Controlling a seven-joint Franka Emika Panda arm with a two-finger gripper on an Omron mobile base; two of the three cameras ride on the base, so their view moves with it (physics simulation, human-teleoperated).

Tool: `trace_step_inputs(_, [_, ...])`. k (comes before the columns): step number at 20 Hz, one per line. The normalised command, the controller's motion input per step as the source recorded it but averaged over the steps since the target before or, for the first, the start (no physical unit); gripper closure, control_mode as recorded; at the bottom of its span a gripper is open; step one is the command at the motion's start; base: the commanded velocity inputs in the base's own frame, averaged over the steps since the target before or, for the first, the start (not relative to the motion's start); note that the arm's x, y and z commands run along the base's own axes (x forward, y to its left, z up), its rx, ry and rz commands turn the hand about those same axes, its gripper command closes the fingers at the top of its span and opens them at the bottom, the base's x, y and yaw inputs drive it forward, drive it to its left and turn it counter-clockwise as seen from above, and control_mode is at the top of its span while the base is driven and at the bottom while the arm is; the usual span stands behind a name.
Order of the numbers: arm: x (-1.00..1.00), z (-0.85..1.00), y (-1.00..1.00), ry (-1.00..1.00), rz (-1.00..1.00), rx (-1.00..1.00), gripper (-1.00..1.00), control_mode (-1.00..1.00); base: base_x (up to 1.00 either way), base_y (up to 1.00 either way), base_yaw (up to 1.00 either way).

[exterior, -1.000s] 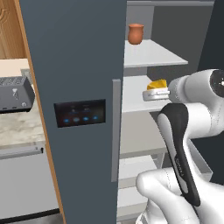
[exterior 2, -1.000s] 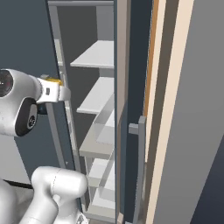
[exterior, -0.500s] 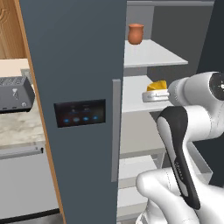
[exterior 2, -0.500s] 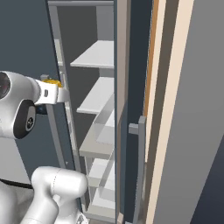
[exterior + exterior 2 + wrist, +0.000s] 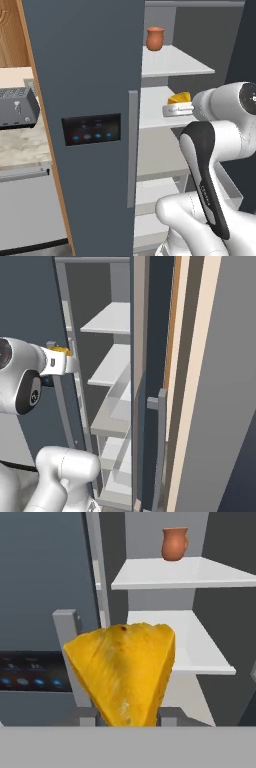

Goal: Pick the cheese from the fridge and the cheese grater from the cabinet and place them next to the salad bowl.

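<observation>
While filling centre frame in the hand view, sitting clamped in the gripper [image 5: 176, 108]: cheese [image 5: 122, 672], before fridge [image 5: 90, 75] shelves.

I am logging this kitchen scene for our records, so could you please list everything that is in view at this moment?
Cheese: one, yellow-orange wedge, between the gripper's fingers, in front of the fridge shelves.
Jar: one, terracotta-brown, upright on the upper fridge shelf.
Fridge: one, dark blue-grey, open, white shelves inside, grey bar handle, black blue-lit panel on the closed door.
Toaster: one, dark grey, on the speckled counter left of the fridge.
Cabinet: one, light-brown wood, above the toaster.
Gripper: one, white, shut on the cheese, beside the middle shelf.
Arm: one, white with dark joints, in front of the fridge.
</observation>
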Motion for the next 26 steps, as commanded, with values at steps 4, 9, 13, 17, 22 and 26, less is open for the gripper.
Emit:
trace_step_inputs(4, [0.0,0.0,0.0,0.0,0.0,0.0,1.0,1.0,-0.25,0.01,0.0])
trace_step_inputs(9, [0.0,0.0,0.0,0.0,0.0,0.0,1.0,1.0,-0.59,0.0,0.0])
trace_step_inputs(13, [0.0,0.0,0.0,0.0,0.0,0.0,1.0,1.0,-0.58,0.0,0.0])
trace_step_inputs(17, [0.0,0.0,0.0,0.0,0.0,0.0,1.0,1.0,-0.6,0.0,0.0])
trace_step_inputs(22, [0.0,0.0,0.0,0.0,0.0,0.0,1.0,1.0,-0.4,0.08,0.2])
trace_step_inputs(26, [0.0,0.0,0.0,0.0,0.0,0.0,1.0,1.0,-0.24,0.07,0.56])
